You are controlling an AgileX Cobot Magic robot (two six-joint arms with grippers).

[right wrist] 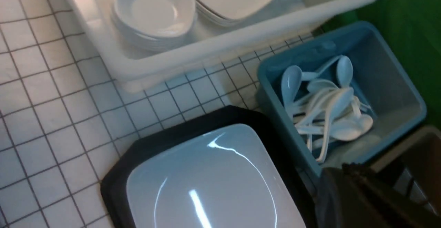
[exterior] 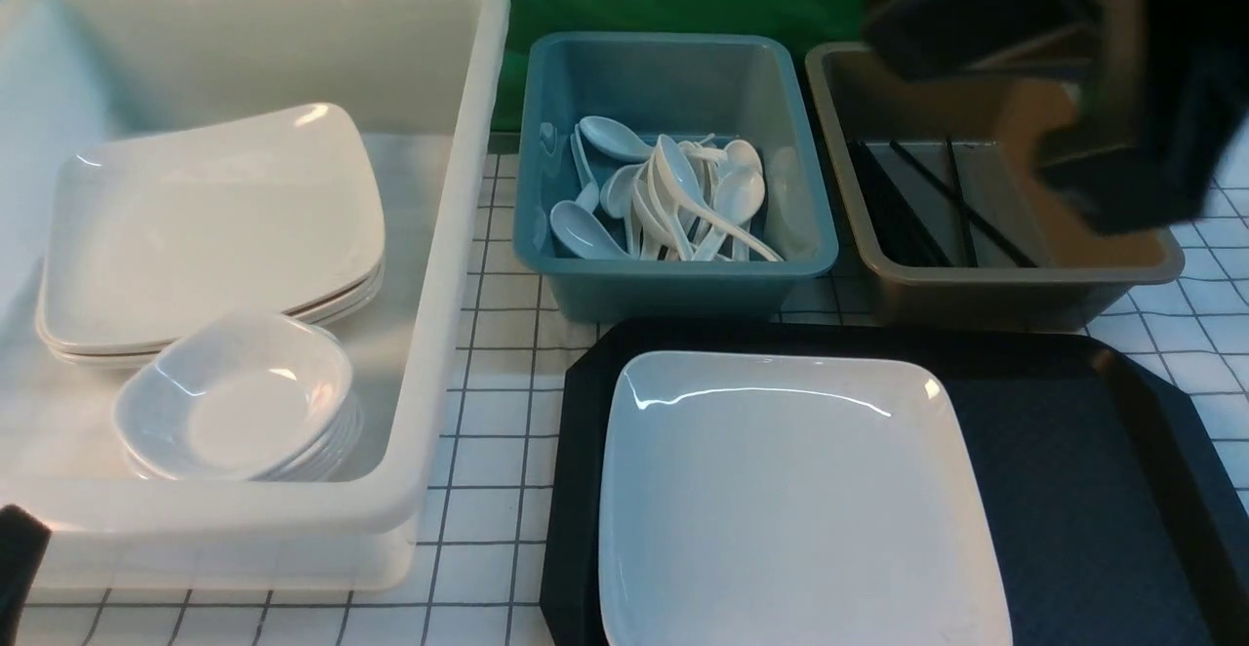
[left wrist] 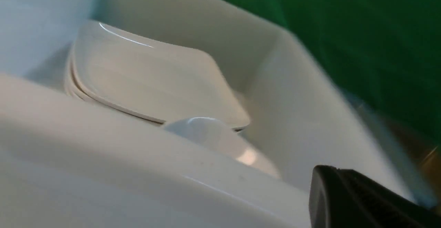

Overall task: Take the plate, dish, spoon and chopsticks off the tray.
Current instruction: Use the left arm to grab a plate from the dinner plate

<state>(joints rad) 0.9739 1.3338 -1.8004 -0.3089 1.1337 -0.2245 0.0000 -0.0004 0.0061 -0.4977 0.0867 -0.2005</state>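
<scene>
The large white square plate (exterior: pixel 790 509) (right wrist: pixel 213 183) lies on the left part of the black tray (exterior: pixel 1073 490) (right wrist: pixel 151 142); nothing else is on the tray. Small dishes (exterior: pixel 234 397) (right wrist: pixel 153 9) are stacked in the white tub. White spoons (exterior: pixel 673 197) (right wrist: pixel 327 107) fill the teal tub. Black chopsticks (exterior: pixel 961 202) lie in the brown tub. My right gripper (exterior: pixel 1112 207) (right wrist: pixel 344 173) hangs above the brown tub, shut and holding nothing. My left gripper (exterior: pixel 15 548) (left wrist: pixel 320 176) is shut and empty, low outside the white tub's near wall.
The white tub (exterior: pixel 459 236) at the left also holds a stack of square plates (exterior: pixel 215 226). The teal tub (exterior: pixel 673 270) and brown tub (exterior: pixel 1025 285) stand side by side behind the tray. A white gridded cloth (exterior: pixel 488 451) covers the table; a green backdrop is behind.
</scene>
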